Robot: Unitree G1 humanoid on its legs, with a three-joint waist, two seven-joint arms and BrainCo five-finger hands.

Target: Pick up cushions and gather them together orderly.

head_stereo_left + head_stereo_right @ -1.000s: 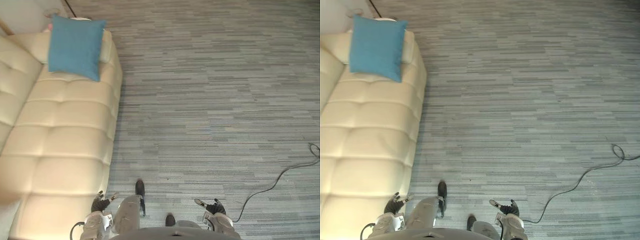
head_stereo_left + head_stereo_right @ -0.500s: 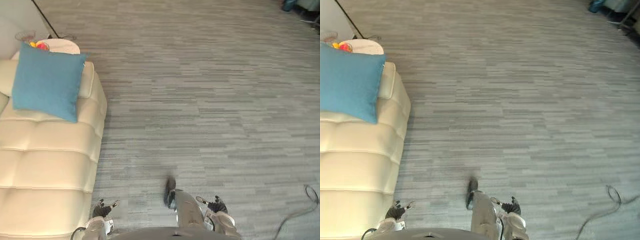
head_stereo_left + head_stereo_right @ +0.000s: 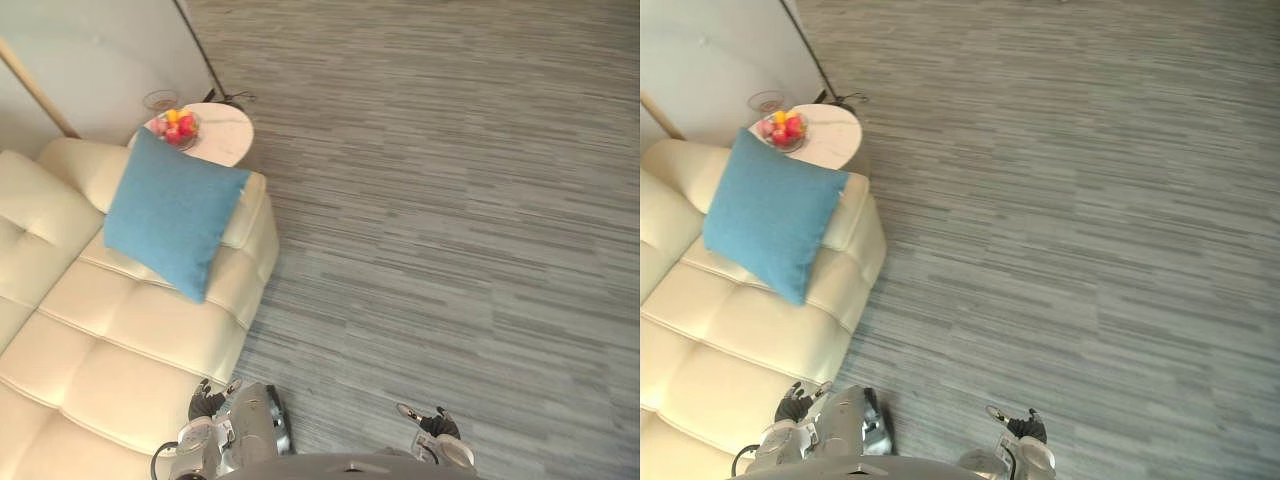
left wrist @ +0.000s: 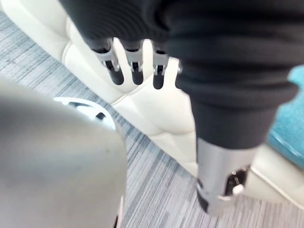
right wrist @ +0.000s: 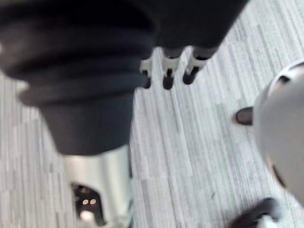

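1 blue square cushion (image 3: pixel 172 228), plain cloth, sharp corners, rests against the arm at the end of the cream tufted sofa (image 3: pixel 130 340), at 10 o'clock in the head view. The sofa is cut off at the frame edge. At the cushion's 12 o'clock, a round white table (image 3: pixel 228 138) carries a fruit bowl (image 3: pixel 177 128), its contents hard to make out. The left hand (image 3: pixel 207 402) is at 7 o'clock and the right hand (image 3: pixel 432 421) at 5 o'clock. Both hang low, fingers (image 4: pixel 135 69) loosely straight, holding nothing.

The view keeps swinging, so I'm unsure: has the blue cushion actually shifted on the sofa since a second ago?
No. The blue cushion still leans at the armrest end of the sofa; the camera turned, not the cushion.
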